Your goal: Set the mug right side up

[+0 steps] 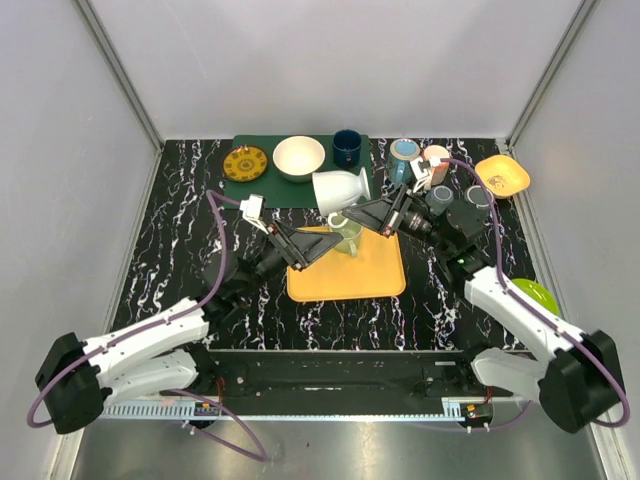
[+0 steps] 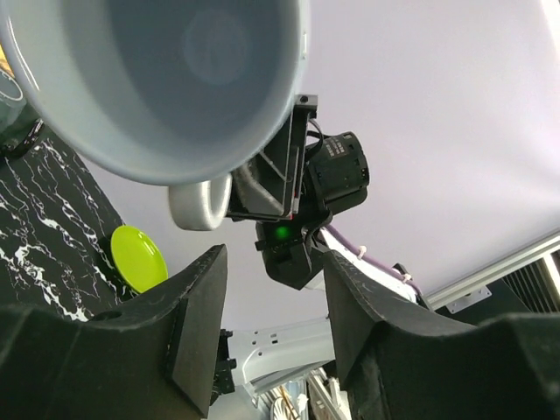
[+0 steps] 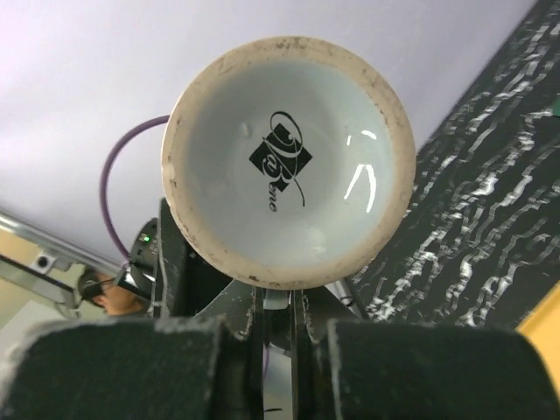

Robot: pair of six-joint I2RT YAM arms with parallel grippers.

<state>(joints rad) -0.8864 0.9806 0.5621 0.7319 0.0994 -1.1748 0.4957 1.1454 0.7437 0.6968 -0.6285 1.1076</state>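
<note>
Currently mug (image 1: pixel 343 190) sideways, handle (image 2: pixel 199 203) apparently pinched by right jaws.

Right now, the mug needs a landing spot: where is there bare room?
Free: the near half of the tray, this side of the green cup; the left of the table, before the mat. Crowded: the mat and the far right corner, with cups and the orange bowl.

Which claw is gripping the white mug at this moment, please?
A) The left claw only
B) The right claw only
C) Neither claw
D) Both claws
B: in the left wrist view the right claw is clamped on the handle of the white mug, while the left claw has its jaws apart with nothing between them.
</note>
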